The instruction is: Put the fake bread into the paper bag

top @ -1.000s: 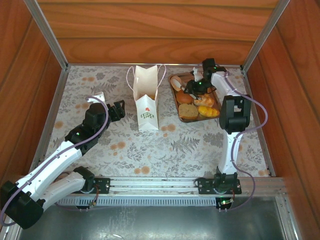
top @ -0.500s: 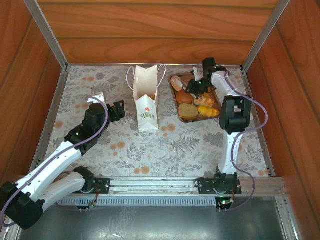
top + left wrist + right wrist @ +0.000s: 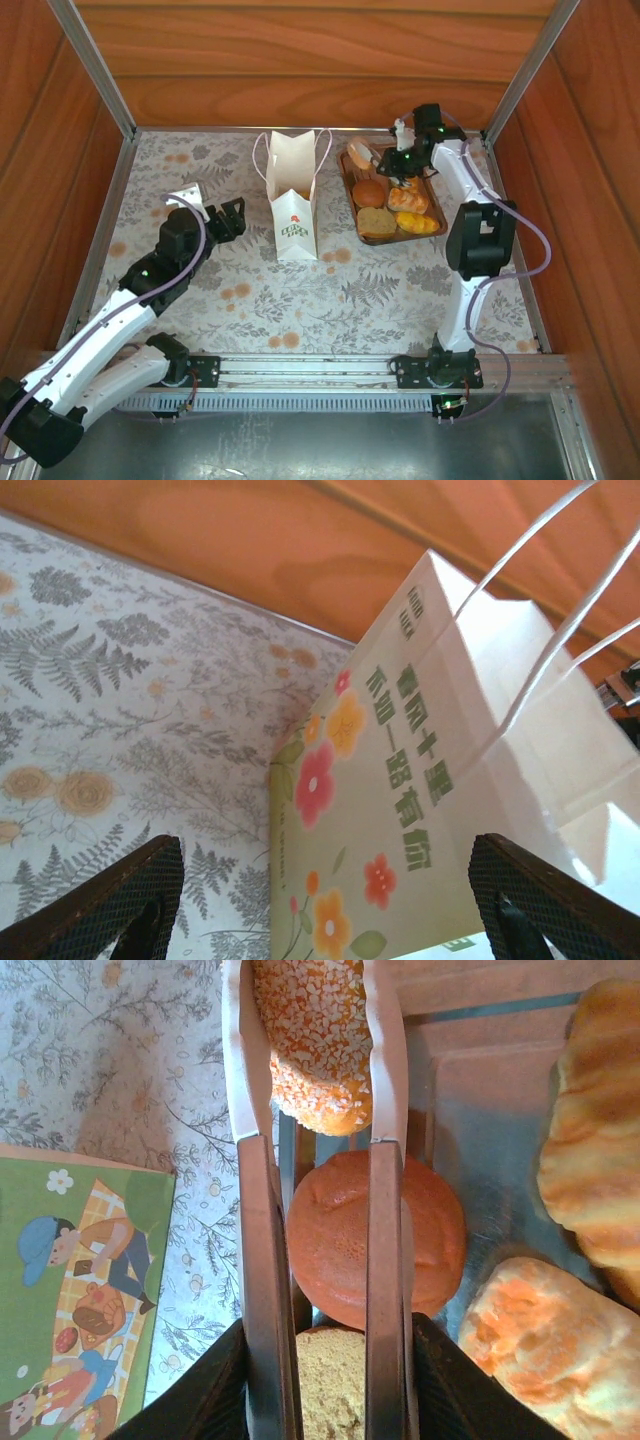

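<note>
My right gripper [image 3: 312,1020] is shut on a seed-crusted oval piece of fake bread [image 3: 318,1055], held a little above the brown tray [image 3: 480,1070]. Below its fingers on the tray lie a round bun [image 3: 430,1240], a square slice [image 3: 330,1380] and two croissants [image 3: 590,1140]. From above, that gripper [image 3: 380,160] holds the piece [image 3: 360,155] over the tray's far left corner, right of the paper bag [image 3: 292,200]. The white bag stands upright with its mouth open. My left gripper [image 3: 232,215] is open just left of the bag, whose flowered side [image 3: 400,810] sits between its spread jaws without touching.
The tray [image 3: 350,198] sits at the back right, close to the metal post and wooden wall. The bag's cord handles [image 3: 560,610] stick up above its mouth. Floral tablecloth [image 3: 330,290] stretches in front of bag and tray.
My right gripper closed on the seed-crusted piece and raised it off the tray, drawing back toward the far corner. The left arm shifted slightly, jaws unchanged.
</note>
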